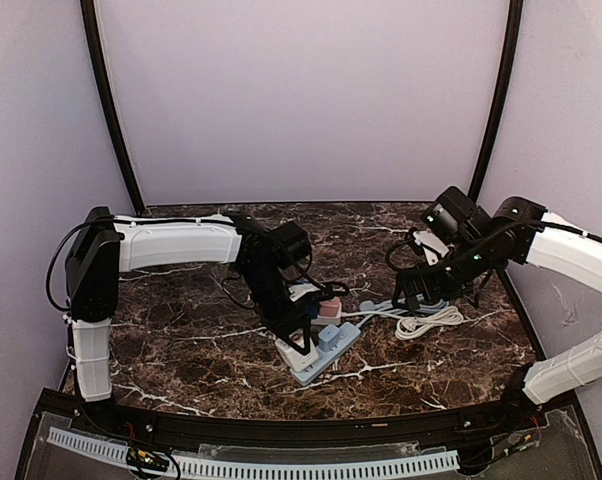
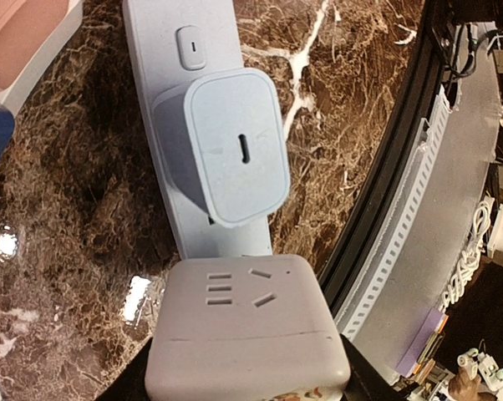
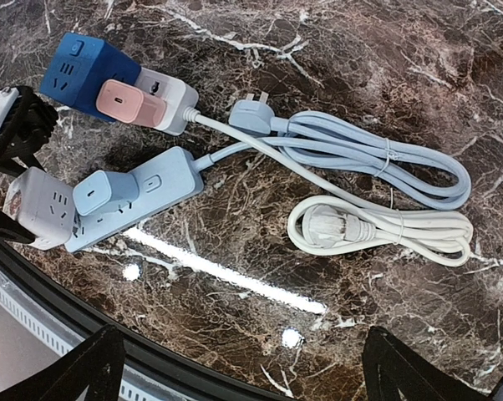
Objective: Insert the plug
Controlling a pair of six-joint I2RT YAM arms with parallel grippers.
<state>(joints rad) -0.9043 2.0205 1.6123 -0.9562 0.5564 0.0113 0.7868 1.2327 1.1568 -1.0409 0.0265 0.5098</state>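
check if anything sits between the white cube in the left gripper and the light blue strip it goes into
nothing visible does. the left gripper holds the white cube right over the end of the light blue strip, beside the blue charger already plugged in; the cube's underside is hidden

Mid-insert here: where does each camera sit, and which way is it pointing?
Top external: above and behind the arm bases, looking down over the marble table; both arms, left gripper and right gripper show.
Left wrist: on the left arm, looking down at the white cube adapter in its jaws and the blue-grey power strip with its charger.
Right wrist: looking down on coiled cables and both strips; its open dark fingers frame the bottom.
Shared: both wrist views show adapter, charger and blue-grey strip.
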